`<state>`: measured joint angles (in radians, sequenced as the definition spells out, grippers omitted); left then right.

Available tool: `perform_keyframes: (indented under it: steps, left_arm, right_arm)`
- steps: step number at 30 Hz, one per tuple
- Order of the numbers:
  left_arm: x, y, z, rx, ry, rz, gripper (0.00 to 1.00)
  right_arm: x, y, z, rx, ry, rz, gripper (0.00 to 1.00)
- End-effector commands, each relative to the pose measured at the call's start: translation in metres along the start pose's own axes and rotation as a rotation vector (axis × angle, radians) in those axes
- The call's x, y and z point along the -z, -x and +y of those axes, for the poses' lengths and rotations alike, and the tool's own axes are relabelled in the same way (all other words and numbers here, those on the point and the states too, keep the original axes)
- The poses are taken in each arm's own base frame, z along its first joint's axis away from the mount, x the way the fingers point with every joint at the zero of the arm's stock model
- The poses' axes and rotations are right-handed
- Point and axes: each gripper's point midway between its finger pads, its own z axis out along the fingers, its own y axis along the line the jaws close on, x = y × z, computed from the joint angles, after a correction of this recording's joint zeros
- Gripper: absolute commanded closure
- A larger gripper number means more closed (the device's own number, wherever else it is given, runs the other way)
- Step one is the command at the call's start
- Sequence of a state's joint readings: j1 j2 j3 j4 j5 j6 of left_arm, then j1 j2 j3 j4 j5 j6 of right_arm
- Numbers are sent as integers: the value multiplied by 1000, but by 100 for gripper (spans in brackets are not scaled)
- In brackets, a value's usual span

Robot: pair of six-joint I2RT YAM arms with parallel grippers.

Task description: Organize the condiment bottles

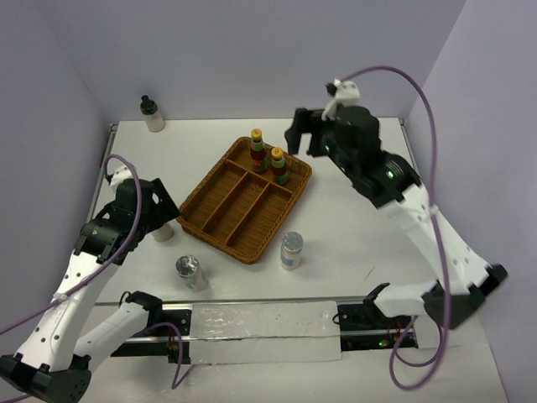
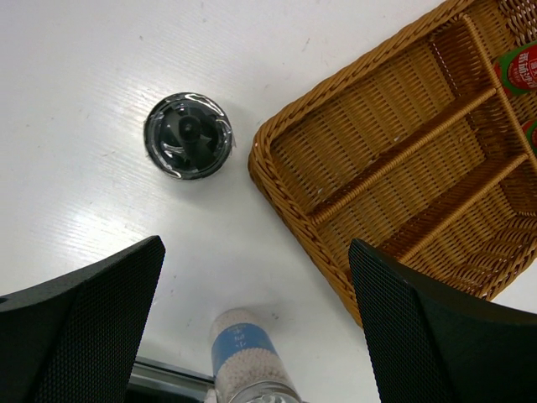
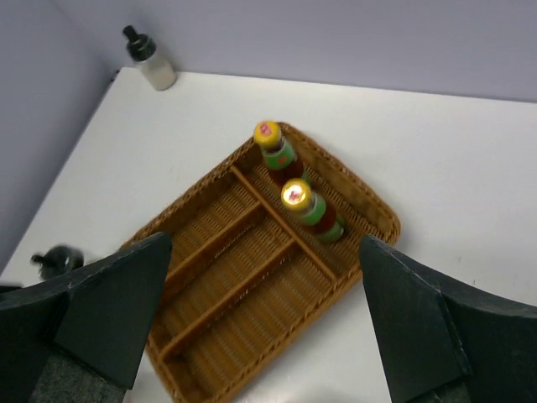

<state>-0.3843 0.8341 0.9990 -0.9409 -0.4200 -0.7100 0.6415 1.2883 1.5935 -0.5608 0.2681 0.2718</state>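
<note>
Left claw [image 2: 256, 246], jaws apart, near black-capped bottle [image 2: 188, 136] beside wicker tray [image 2: 262, 172]

— Where is the left gripper [image 1: 156, 217]?
— Well above the table near its left edge, jaws spread wide, holding nothing.
— And the right gripper [image 1: 307, 134]?
— Raised near the far edge, pointing mostly sideways, jaws wide, empty.
</note>
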Motion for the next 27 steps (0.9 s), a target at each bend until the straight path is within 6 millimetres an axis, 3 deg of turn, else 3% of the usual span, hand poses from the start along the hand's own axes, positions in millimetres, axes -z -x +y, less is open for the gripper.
perform_keyframes:
  steps: [1,3,4,13,16,21,27]
  left_arm:
    - [15,13,4,21,4,-41,1]
    - [13,13,2,22,-3,-38,0]
    - [11,11,-1,21,-12,-29,0]
    - [1,9,-10,13,-33,-22,0]
    - [0,10,-10,14,-33,-28,0]
    - [-2,8,-10,8,-28,-24,1]
    - [-4,8,-14,8,-47,-22,0]
  right_arm:
    - [26,-80,-9,58,30,200,0]
    - [33,-102,-10,72,45,239,0]
    - [34,-123,-11,87,52,277,0]
    - [50,-203,11,216,123,479,0]
    - [50,-224,4,248,97,534,0]
    - [54,-249,11,258,146,597,0]
    - [49,-270,12,276,151,638,0]
